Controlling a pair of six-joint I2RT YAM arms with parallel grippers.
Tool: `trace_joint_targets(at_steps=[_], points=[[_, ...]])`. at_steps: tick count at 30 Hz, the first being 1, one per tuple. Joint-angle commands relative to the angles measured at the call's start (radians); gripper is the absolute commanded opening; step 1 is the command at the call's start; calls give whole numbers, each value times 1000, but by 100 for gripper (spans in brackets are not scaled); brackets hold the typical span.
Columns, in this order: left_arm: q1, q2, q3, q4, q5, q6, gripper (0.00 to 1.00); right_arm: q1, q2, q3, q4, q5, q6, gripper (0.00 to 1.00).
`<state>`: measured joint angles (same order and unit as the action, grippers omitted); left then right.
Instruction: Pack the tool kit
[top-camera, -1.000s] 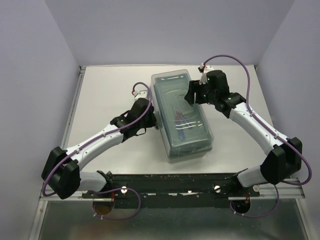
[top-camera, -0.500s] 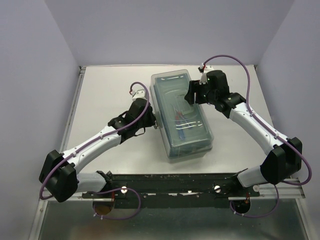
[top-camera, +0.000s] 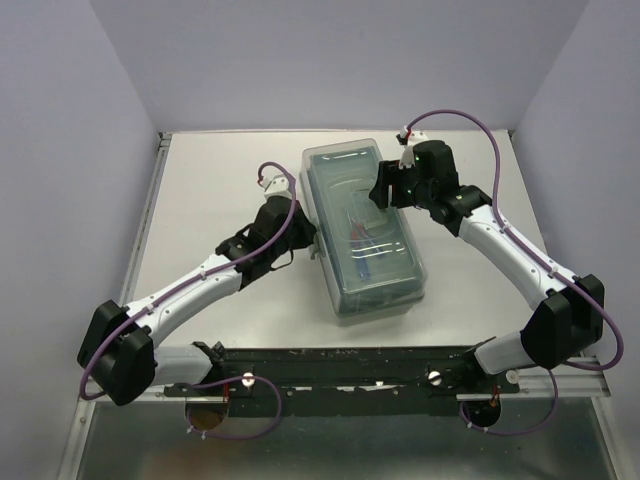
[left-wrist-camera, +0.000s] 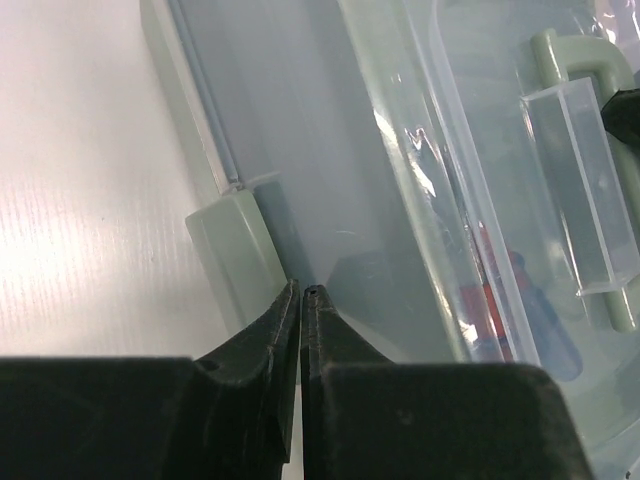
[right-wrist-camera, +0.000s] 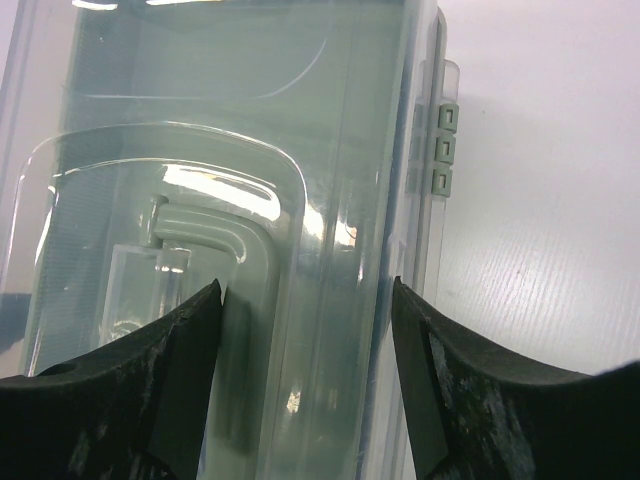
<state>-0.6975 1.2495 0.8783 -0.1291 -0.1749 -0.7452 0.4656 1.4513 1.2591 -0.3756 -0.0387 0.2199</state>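
Left wrist view gives us what the top view hides: the left gripper (left-wrist-camera: 300, 292) is all but closed, a sliver between its tips, grasping nothing, and nosed against the tool kit's (left-wrist-camera: 330, 180) side just beside a sage-green latch (left-wrist-camera: 240, 250). Through the translucent lid (left-wrist-camera: 470, 150) we see red and blue tool handles (left-wrist-camera: 505, 300) inside. Right wrist view shows the right gripper (right-wrist-camera: 305, 287) spread wide over the lid, one finger beside the green handle (right-wrist-camera: 235, 245), clasping the tool kit's edge. From the top view, the tool kit lies closed on the table (top-camera: 210, 190) between both arms.
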Motion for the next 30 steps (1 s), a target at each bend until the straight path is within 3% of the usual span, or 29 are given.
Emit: trace_joint_targets(at_steps=[1,6,19,27,30], points=[[-14,19,-24,123,104,-40,17,25,41,-40,-71,-58,13,59],[-14,5,-44,123,86,-34,18,25,41,-40,-69,-58,13,59],[-13,-94,34,34,-4,142,43,25,44,-36,-74,-56,10,59],[88,-128,-77,-47,18,38,72,25,26,-33,-82,-53,7,59],[128,-151,-134,-41,28,1,75,25,26,-33,-82,-52,4,59]])
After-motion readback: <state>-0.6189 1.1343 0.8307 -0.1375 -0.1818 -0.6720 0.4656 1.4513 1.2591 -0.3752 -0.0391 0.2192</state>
